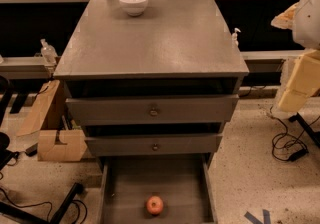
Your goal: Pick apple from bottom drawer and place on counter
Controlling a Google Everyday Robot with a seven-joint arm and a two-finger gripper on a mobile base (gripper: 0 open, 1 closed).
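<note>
Apple [154,205] sits in the bottom drawer [130,180], which is pulled out below the counter's front edge. It lies roughly under that edge's middle, toward the drawer's near end, clear of both side walls. Not picked yet, so the step in hand looks like the reach down.

Gripper [299,85] hangs out past the counter's right edge, about level with the front-right corner and well apart from the apple. It's cut by the frame; can't tell whether it's released or clenched.

How I'd run it:
- Come in from above, straight down between the drawer walls.
- Stay forward of the two knobbed drawers [190,109] under the front edge.
- Centre on the apple and close across its widest part. It's round, smooth, red-orange with a yellowish patch — likely to roll on the plain grey metal floor if nudged off-centre.
- Lift straight up past the front edge before moving in.

Counter [150,43] is flat grey metal, slightly shiny and speckled. White bowl [133,2] — glossy, round — sits by the far edge, left of middle. Set down near the front edge, well short of it.
</note>
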